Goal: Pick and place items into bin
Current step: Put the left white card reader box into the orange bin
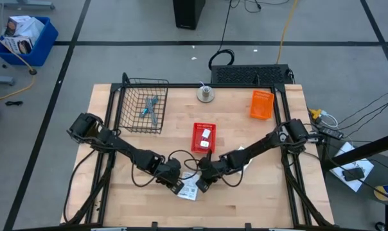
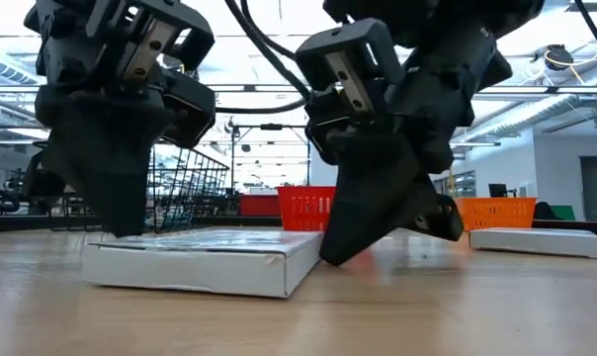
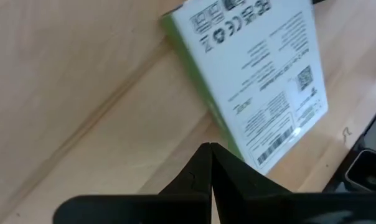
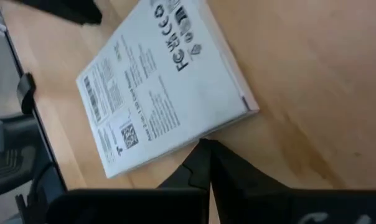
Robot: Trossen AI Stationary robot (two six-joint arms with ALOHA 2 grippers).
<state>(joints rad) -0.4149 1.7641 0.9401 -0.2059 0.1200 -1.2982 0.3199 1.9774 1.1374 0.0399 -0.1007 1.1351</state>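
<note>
A flat white packet with black print (image 1: pixel 189 190) lies flat on the table near the front, between my two grippers. My left gripper (image 1: pixel 176 185) is shut with its tip at the packet's green long edge (image 3: pixel 228 140). My right gripper (image 1: pixel 202 185) is shut with its tip at the opposite long edge (image 4: pixel 175 146). A second white packet (image 2: pixel 536 240) lies flat further right, partly under my right arm. Two small white blocks (image 1: pixel 205 136) lie in the red bin (image 1: pixel 195 138). Grey and teal stick tools (image 1: pixel 150 108) lie in the wire basket (image 1: pixel 133 122). My left gripper's shut fingertips (image 3: pixel 208 152) meet the packet's green long side, near the barcode corner (image 3: pixel 263 158), slanting down from the table's left. The packet lies flat. My right gripper's shut fingertips (image 4: pixel 203 149) meet the packet's other long side (image 4: pixel 194 140), slanting down from the table's right; its tip is on the table (image 2: pixel 340 259).
An orange bin (image 1: pixel 261 104) stands at the far right and a round metal piece (image 1: pixel 205 95) at the far middle. Cables loop above the table behind both grippers. Bare wood lies to the near left and near right.
</note>
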